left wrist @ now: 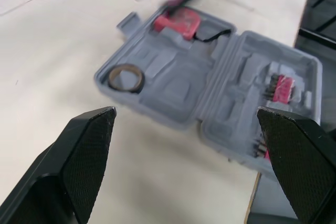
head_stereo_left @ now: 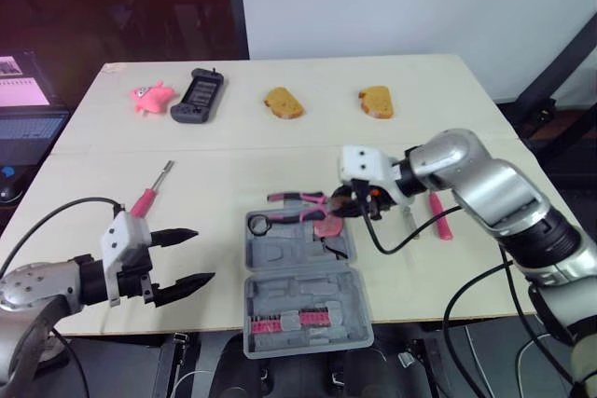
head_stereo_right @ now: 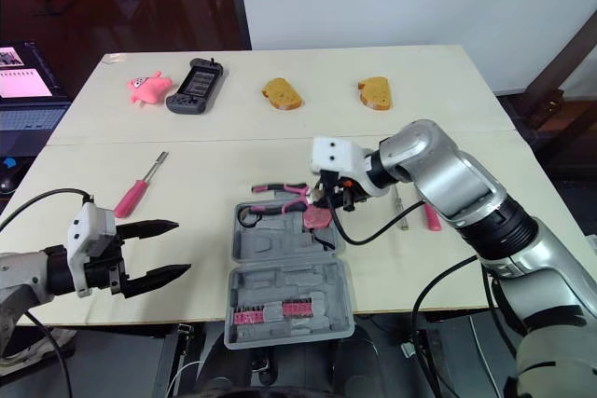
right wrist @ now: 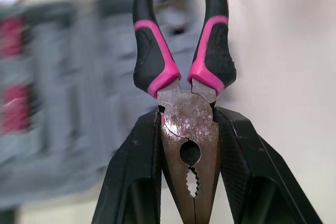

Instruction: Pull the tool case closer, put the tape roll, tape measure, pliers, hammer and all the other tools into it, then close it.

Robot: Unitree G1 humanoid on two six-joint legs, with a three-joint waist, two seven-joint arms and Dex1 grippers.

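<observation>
Right wrist view: the pliers [right wrist: 190, 145] are clamped by their metal head between the jaws of the right gripper [head_stereo_left: 347, 202], at the far edge of the open tool case [head_stereo_left: 298, 288], which lies at the near edge of the bench [head_stereo_left: 233, 151]. The tape roll [head_stereo_left: 260, 225] is seated in the case. The left gripper [head_stereo_left: 204, 254] is held with jaws apart to the case's left, and a screwdriver [head_stereo_left: 146, 197] is seen lying beyond it.

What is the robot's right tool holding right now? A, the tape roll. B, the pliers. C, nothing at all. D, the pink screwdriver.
B: the right tool is closed on the metal head of the pliers, whose pink-and-black handles stick out past its fingers.
</observation>
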